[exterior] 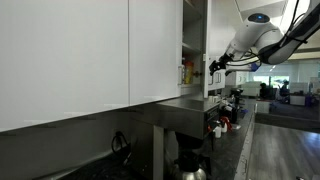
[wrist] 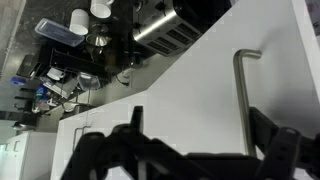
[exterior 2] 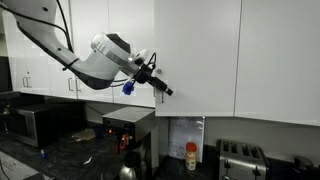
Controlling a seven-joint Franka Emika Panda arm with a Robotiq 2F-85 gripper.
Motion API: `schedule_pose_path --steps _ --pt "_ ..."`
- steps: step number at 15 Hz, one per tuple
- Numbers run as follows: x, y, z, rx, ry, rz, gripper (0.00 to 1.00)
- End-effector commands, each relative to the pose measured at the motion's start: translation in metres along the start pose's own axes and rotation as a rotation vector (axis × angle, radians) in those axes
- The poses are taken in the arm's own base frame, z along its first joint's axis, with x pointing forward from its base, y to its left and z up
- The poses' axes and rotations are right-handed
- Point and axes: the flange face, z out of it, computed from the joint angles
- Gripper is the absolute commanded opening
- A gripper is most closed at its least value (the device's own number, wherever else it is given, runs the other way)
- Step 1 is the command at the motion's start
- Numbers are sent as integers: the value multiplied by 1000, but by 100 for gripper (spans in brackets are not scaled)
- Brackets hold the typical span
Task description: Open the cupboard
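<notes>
The cupboard is a glossy white wall cabinet (exterior 2: 200, 50). In an exterior view its door stands ajar, and yellow-orange packets (exterior: 186, 72) show on a shelf inside. In the wrist view the slim silver bar handle (wrist: 240, 100) runs down the white door. My gripper (wrist: 200, 125) is open. The handle lies between its dark fingers, close to the right one. In both exterior views the gripper (exterior: 214, 66) (exterior 2: 163, 90) is at the door's lower edge, by the handle.
Below the cabinets the counter holds a toaster (exterior 2: 240, 160), a red-capped bottle (exterior 2: 191, 155), a coffee machine (exterior 2: 128, 130) and a microwave (exterior 2: 35, 122). Wider white doors (exterior: 70, 50) line the wall beside the cupboard.
</notes>
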Motion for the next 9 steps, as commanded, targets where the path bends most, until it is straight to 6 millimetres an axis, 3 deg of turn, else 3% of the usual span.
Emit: schedule_pose_path --steps 1,9 --pt "13 61 -30 -121 33 70 100" --pt "2 84 -33 -84 14 98 100"
